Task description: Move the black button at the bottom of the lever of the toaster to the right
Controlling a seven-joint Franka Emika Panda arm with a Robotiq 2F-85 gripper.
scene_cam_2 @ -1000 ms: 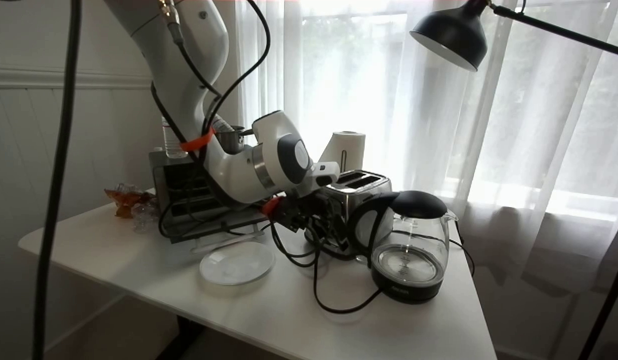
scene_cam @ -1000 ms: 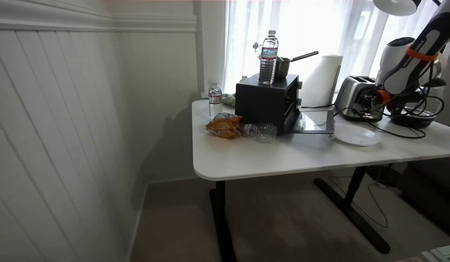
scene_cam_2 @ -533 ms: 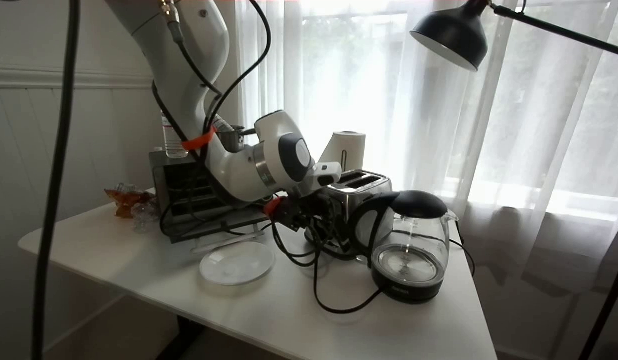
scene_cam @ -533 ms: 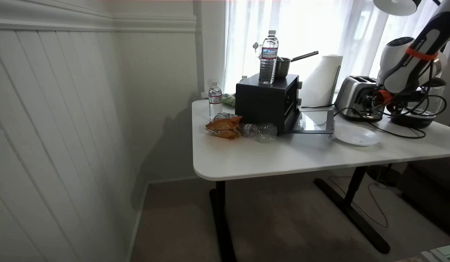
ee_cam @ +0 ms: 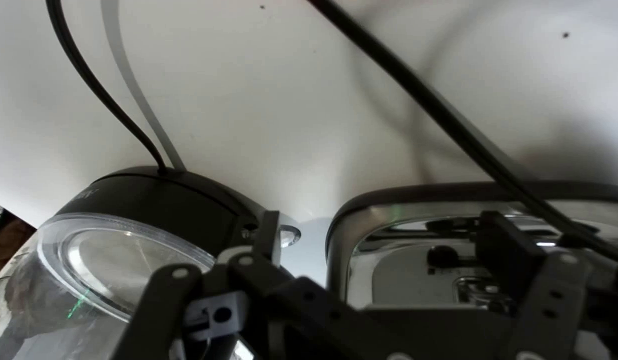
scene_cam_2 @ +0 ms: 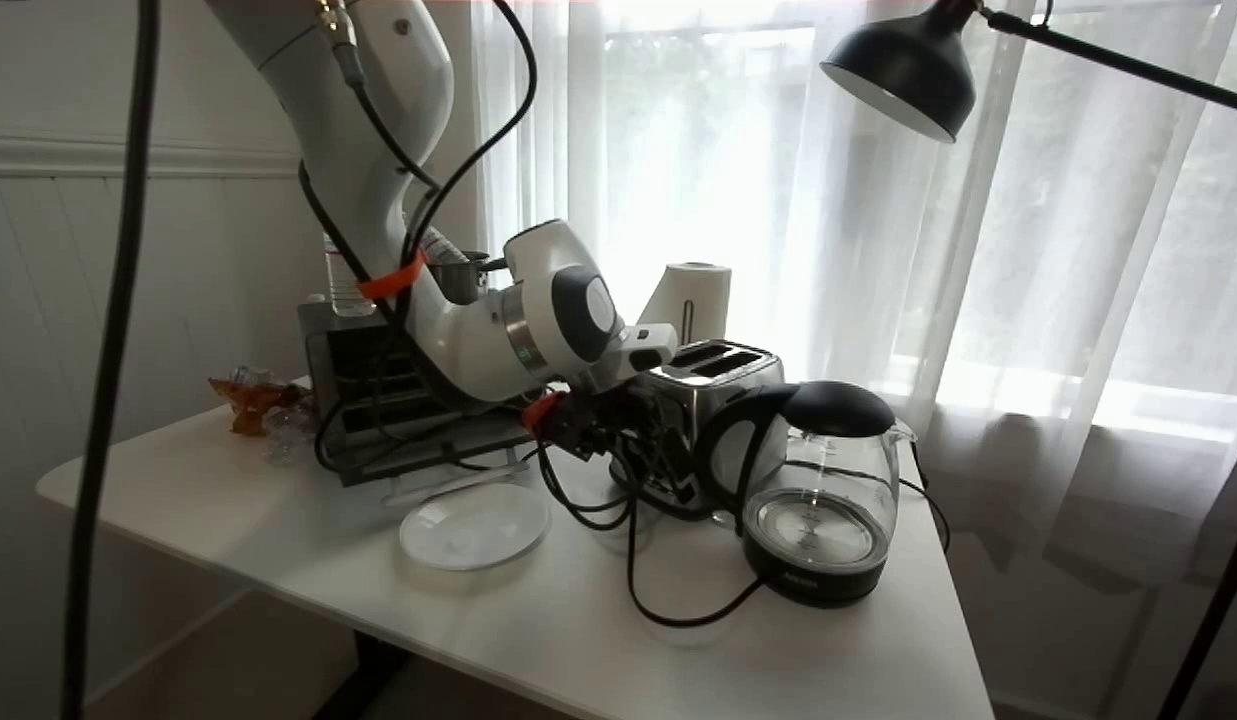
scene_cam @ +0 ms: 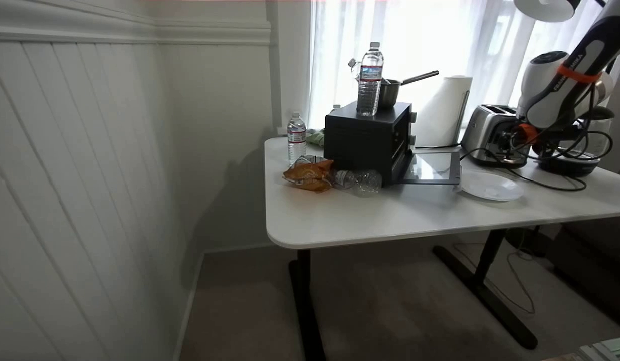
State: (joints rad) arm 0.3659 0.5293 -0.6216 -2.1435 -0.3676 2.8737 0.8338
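Black two-fingered gripper [ee_cam: 388, 240] spread wide before the end of the shiny chrome toaster [scene_cam: 482, 128]

In both exterior views the white-and-grey jointed arm [scene_cam_2: 468, 345] slants down, its upper part cropped, and bends toward the toaster, which stands on the white table [scene_cam: 340, 220] near the black-handled glass kettle [scene_cam_2: 816, 495]. There, loose black cables [scene_cam_2: 631, 550] tangle around the gripper, and its shape is hard to pick out. The wrist view shows its fingers [ee_cam: 506, 250] well apart, gripping nothing, with a small black round knob [ee_cam: 442, 256] on the toaster's end panel visible between them; whether a fingertip touches the panel, I cannot tell.
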